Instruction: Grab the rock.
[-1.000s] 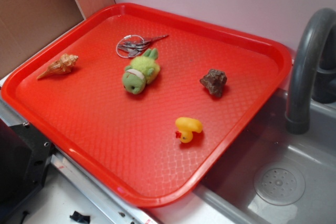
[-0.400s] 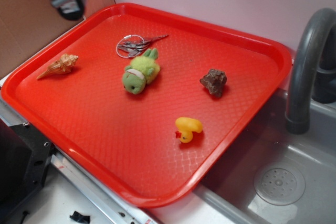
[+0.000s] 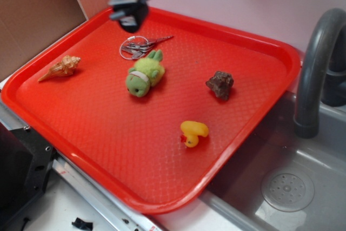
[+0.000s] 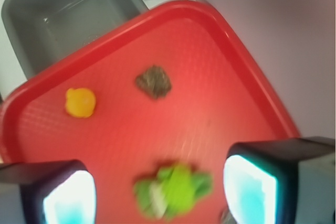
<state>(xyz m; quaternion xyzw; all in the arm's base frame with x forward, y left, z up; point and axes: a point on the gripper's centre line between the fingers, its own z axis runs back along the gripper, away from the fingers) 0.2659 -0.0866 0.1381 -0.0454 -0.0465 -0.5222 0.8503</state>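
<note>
Gripper [image 3: 130,17] hovering w/ jaws apart, nothing held, far from rock [image 3: 220,85]; risking snagging green plush [image 3: 144,76] or keys [image 3: 138,46] en route.

gripper [image 3: 130,17]: black, blurred in the exterior view, dark blocky body with a rounded lower end
fingers [image 4: 50,195]: two, black outer shells, seen large in the wrist view
pads [image 4: 251,187]: pale, glowing white to cyan on the fingers' inner faces
bright patch: a white-blue glint shows on the gripper's upper part in the exterior view
cables, screws, markings: too blurred to tell
</note>
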